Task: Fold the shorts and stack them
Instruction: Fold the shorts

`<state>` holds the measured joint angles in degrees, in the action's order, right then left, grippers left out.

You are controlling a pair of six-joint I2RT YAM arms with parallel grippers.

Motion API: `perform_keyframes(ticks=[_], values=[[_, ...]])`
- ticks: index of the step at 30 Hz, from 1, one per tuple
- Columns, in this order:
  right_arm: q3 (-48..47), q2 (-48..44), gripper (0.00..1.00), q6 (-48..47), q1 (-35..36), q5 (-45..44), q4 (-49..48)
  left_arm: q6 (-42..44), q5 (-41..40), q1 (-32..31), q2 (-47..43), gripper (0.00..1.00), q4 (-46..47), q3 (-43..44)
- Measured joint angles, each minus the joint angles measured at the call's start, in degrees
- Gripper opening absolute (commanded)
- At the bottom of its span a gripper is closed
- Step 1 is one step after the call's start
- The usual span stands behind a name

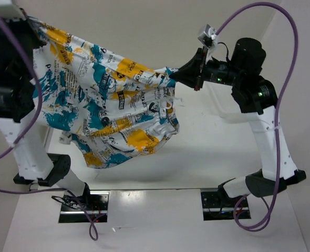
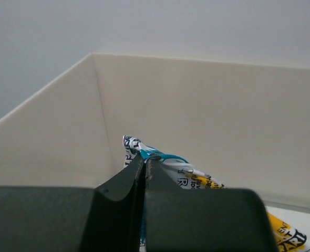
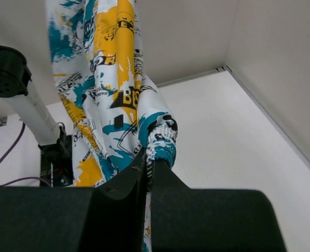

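The shorts (image 1: pixel 107 100), white with teal, yellow-orange and black print, hang in the air, stretched between both grippers above the table. My left gripper (image 1: pixel 31 21) at the far left is shut on one top corner of the shorts (image 2: pixel 160 160). My right gripper (image 1: pixel 178 76) at centre right is shut on the elastic waistband (image 3: pixel 163 144) at the other end. The lower part of the shorts sags towards the table near the left arm. The shorts are unfolded and hang loosely in the right wrist view (image 3: pixel 107 79).
The white table (image 1: pixel 213 152) has raised white walls at the back and sides (image 2: pixel 197 115). Purple cables (image 1: pixel 286 68) loop over both arms. The arm bases (image 1: pixel 223 202) sit at the near edge.
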<state>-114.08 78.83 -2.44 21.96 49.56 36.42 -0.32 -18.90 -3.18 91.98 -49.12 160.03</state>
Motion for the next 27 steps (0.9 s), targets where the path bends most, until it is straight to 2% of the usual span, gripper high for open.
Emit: perform_keyframes(ticks=[4,7,11,14,17,20,24,27], values=[[-0.1,6.0,0.00,1.9,-0.1,-3.8,-1.3,0.1,-0.1,0.3,5.3,0.00,0.7,-3.6],[-4.0,14.1,0.00,3.0,-0.1,-8.5,-2.6,0.1,0.4,0.3,11.0,0.00,0.2,-3.7],[-16.7,27.6,0.00,3.9,-0.2,-17.6,-3.2,0.1,0.8,0.3,22.7,0.00,-2.5,7.4],[-22.4,32.0,0.00,3.8,-0.2,-22.1,-3.3,0.1,0.7,0.3,26.1,0.00,-3.6,11.5],[-23.6,31.3,0.00,2.5,-0.2,-24.3,-3.3,0.1,0.8,0.5,23.8,0.00,-3.7,9.6],[-20.9,26.7,0.00,-0.4,-0.2,-25.8,-3.1,0.1,1.3,1.6,19.0,0.00,-3.6,5.9],[-7.0,15.1,0.00,-6.1,-0.2,-27.5,-3.3,0.1,2.7,3.0,12.0,0.00,-4.8,-0.1],[8.4,5.8,0.00,-11.3,-0.2,-26.1,-3.2,0.0,5.3,3.0,5.5,0.00,-5.6,-10.9]])
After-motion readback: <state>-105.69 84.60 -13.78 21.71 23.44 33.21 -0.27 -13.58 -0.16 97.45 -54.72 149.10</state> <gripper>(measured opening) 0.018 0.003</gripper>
